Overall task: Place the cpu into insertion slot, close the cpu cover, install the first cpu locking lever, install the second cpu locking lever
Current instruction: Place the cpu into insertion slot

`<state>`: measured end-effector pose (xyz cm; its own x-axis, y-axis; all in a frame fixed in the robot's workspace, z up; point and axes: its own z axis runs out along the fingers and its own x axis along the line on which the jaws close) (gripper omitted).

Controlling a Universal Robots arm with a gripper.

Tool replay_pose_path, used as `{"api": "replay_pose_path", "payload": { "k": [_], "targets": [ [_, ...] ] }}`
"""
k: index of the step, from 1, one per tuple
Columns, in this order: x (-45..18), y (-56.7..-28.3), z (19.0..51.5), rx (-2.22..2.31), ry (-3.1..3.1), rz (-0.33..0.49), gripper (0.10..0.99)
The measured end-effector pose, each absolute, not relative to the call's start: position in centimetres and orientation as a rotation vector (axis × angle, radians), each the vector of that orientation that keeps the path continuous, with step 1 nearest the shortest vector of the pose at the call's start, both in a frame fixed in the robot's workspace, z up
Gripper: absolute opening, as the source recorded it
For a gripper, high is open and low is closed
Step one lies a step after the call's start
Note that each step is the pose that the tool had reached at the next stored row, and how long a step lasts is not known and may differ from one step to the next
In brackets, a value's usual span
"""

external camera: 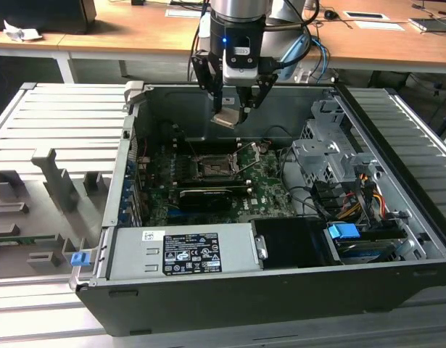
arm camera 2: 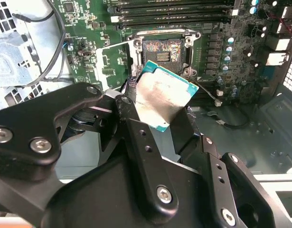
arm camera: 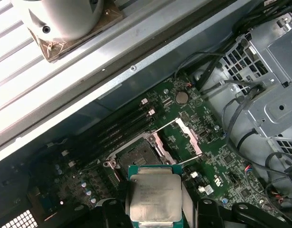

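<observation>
Robotics lab or workshop: opened computer case (external camera: 230,304) on ribbed metal bench (external camera: 63,116), wooden desks (external camera: 121,32) with papers (external camera: 185,12) behind.

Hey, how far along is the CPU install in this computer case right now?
Nothing looks finished yet. In hand: the gripper is shut on the cpu, held in the air above the insertion slot, which lies bare. The cpu cover stands swung open beside the slot. Left: seating the cpu, closing the cover and fastening both locking levers.
</observation>
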<state>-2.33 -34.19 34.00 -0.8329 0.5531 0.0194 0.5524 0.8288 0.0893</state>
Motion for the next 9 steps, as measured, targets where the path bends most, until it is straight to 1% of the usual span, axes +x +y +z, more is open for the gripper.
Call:
{"api": "replay_pose_path", "payload": {
  "k": [9],
  "targets": [
    [-2.33,-34.2,33.94,0.999,2.964,0.142,0.529]
  ]
}}
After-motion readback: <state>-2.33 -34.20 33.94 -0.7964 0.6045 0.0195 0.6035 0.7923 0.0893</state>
